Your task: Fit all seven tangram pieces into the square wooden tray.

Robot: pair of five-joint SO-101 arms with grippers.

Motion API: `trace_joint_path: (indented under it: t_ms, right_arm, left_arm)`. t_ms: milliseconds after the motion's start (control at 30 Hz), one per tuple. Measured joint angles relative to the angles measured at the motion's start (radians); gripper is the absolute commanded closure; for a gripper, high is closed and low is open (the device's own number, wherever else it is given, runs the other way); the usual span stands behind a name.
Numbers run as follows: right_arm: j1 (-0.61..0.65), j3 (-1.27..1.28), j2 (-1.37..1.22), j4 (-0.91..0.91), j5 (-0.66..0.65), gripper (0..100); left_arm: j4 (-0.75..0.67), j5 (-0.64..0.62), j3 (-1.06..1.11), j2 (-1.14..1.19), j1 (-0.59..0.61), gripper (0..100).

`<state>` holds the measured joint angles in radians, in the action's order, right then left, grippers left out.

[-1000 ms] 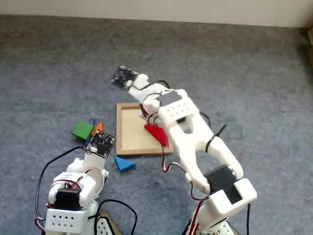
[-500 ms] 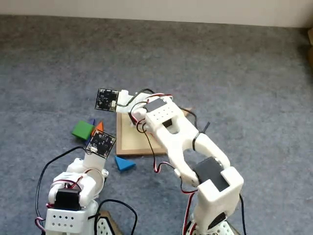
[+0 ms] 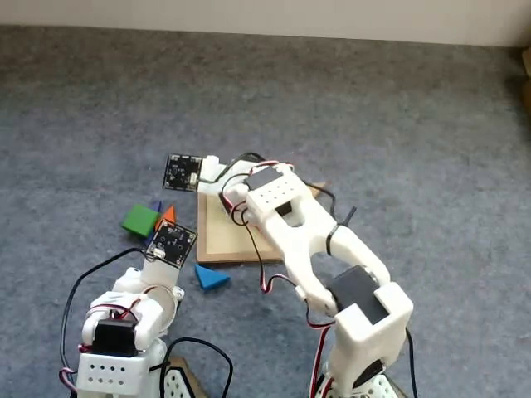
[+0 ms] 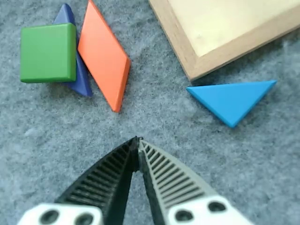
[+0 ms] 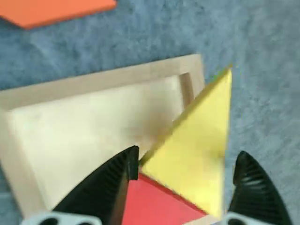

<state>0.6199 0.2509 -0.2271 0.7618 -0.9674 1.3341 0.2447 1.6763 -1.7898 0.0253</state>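
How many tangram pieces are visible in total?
6. On the carpet: green square, dark blue triangle, orange parallelogram, light blue triangle. At the tray: yellow triangle, red piece. A seventh may be hidden.

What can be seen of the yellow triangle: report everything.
The yellow triangle is a flat, smooth, solid-coloured piece with a visibly thick edge. It lies slanted at the right tool, across a corner of the wooden tray, one point jutting past the rim and its wide end overlapping the red piece. Whether it is gripped or just resting cannot be told.
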Motion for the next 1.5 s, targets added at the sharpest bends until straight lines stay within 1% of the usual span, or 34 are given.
trace_joint_path:
  t_ms: [300, 533, 600, 800, 967, 1067, 1200, 1300, 1400, 1500]
  right_arm:
    - [0.006, 0.0, 0.0, 0.147, 0.0, 69.1]
    - [-0.025, 0.0, 0.025, 0.166, 0.003, 69.2]
    - [-0.041, 0.0, 0.055, 0.167, 0.051, 69.8]
    - [-0.109, 0.0, 0.149, 0.169, 0.258, 80.4]
    - [-0.195, 0.0, 0.167, 0.169, 0.42, 80.7]
    - [-0.267, 0.0, 0.167, 0.169, 0.496, 80.7]
    - [-0.347, 0.0, 0.167, 0.169, 0.535, 80.6]
    - [-0.367, -0.002, 0.129, 0.169, 0.539, 80.5]
    - [-0.376, -0.025, 0.028, 0.17, 0.539, 75.8]
    - [-0.379, -0.118, -0.058, 0.233, 0.539, 72.7]
  left_arm:
    - [0.0, 0.0, 0.0, 0.0, 0.0, 99]
    - [0.0, 0.0, 0.0, 0.0, 0.0, 99]
    - [0.0, 0.0, 0.0, 0.0, 0.0, 99]
    - [0.0, 0.0, 0.0, 0.0, 0.0, 99]
    - [0.0, 0.0, 0.0, 0.0, 0.0, 99]
    - [0.0, 0.0, 0.0, 0.0, 0.0, 99]
    - [0.0, 0.0, 0.0, 0.0, 0.0, 99]
    - [0.0, 0.0, 0.0, 0.0, 0.0, 99]
    - [0.0, 0.0, 0.0, 0.0, 0.0, 99]
    - [0.0, 0.0, 0.0, 0.0, 0.0, 99]
